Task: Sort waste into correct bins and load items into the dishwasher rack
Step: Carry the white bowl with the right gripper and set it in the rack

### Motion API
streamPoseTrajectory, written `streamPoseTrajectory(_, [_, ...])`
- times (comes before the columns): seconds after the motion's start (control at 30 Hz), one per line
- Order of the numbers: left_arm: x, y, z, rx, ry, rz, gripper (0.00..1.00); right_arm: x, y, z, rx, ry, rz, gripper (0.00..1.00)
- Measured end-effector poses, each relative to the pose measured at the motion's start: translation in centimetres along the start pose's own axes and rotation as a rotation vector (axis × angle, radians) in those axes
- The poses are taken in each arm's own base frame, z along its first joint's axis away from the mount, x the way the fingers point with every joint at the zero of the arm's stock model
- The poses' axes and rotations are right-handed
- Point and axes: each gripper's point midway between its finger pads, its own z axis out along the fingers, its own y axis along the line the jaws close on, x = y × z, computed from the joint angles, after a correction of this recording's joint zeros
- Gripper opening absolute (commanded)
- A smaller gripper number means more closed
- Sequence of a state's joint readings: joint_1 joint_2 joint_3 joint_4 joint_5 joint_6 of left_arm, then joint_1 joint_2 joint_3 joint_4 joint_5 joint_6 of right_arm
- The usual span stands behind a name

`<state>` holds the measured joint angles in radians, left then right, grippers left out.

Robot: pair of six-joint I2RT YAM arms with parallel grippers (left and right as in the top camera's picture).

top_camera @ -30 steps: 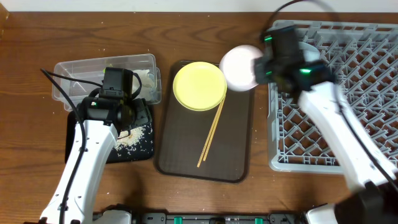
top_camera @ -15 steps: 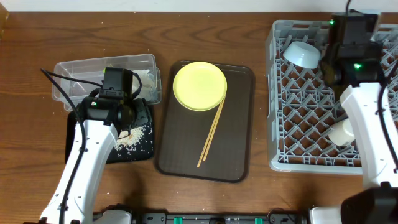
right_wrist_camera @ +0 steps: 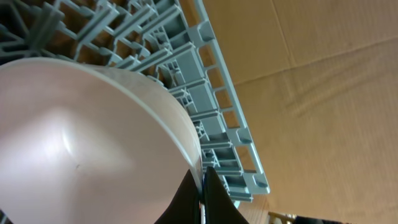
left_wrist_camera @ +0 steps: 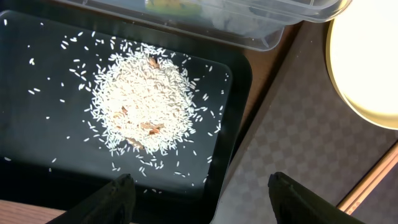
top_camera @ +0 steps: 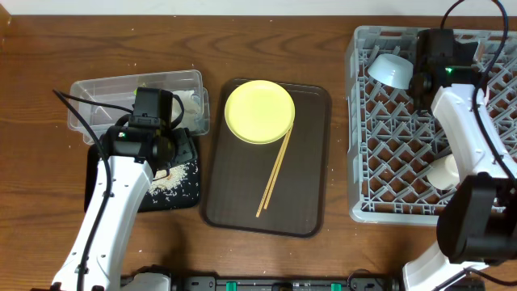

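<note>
My right gripper (top_camera: 414, 74) is shut on the rim of a white bowl (top_camera: 392, 70). It holds the bowl tilted over the far part of the grey dishwasher rack (top_camera: 404, 162). In the right wrist view the fingertips (right_wrist_camera: 202, 186) pinch the bowl's rim (right_wrist_camera: 93, 143) beside the rack wall (right_wrist_camera: 205, 81). A small pale cup (top_camera: 443, 172) lies in the rack. My left gripper (top_camera: 157, 149) is open and empty over the black tray (left_wrist_camera: 37, 168), near its right rim (left_wrist_camera: 205, 205). A rice pile (left_wrist_camera: 146, 102) lies on that tray. The light blue bowl lies in the rack's far left corner.
The clear tub (top_camera: 137, 101) behind the black tray holds white paper and a wrapper. The dark brown serving tray (top_camera: 299, 194) in the middle carries the yellow plate (top_camera: 258, 111) and wooden chopsticks (top_camera: 275, 174). The plate (left_wrist_camera: 367, 68) also shows in the left wrist view.
My right arm has carried the white bowl from over the serving tray's far right corner to the rack's far part. The left arm has not moved.
</note>
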<state>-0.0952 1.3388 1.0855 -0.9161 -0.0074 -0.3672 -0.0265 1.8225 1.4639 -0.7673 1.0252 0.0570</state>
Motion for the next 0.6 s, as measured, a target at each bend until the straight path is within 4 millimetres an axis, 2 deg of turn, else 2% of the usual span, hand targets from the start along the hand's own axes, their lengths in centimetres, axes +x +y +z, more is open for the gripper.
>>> streamPoseTrajectory(0.17, [0.0, 0.0, 0.0, 0.000, -0.001, 0.000, 0.72, 0.0, 0.1, -0.3, 0.014, -0.005, 0.029, 0.01])
streamPoseTrajectory(0.4, [0.0, 0.0, 0.0, 0.000, 0.000, 0.000, 0.72, 0.2, 1.3, -1.1, -0.030, -0.006, 0.017, 0.01])
streamPoseTrajectory(0.6, [0.0, 0.0, 0.0, 0.000, 0.000, 0.000, 0.72, 0.1, 0.6, -1.1, 0.013, -0.013, 0.047, 0.01])
